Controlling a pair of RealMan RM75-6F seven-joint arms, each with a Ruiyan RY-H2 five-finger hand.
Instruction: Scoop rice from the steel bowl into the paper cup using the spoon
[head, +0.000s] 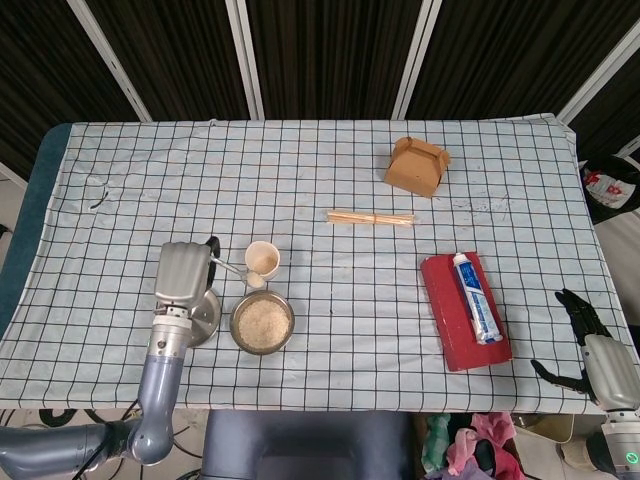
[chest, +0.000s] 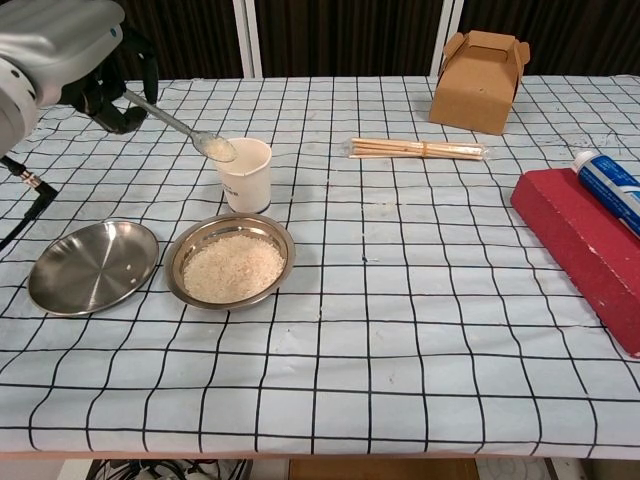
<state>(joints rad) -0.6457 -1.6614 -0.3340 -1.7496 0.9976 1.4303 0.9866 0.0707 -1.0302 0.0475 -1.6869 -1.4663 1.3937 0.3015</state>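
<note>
My left hand (chest: 62, 48) (head: 182, 272) grips the handle of a metal spoon (chest: 180, 127) (head: 240, 272). The spoon's bowl carries rice and hovers at the near-left rim of the white paper cup (chest: 245, 173) (head: 263, 258). Below it stands the steel bowl (chest: 231, 261) (head: 262, 321), holding white rice. My right hand (head: 590, 345) shows only in the head view, off the table's right front corner, with its fingers spread and nothing in it.
An empty steel plate (chest: 92, 266) lies left of the bowl. A brown paper box (chest: 479, 66), a bundle of chopsticks (chest: 418, 149) and a red box (chest: 590, 244) with a toothpaste tube (chest: 608, 186) on it occupy the right half.
</note>
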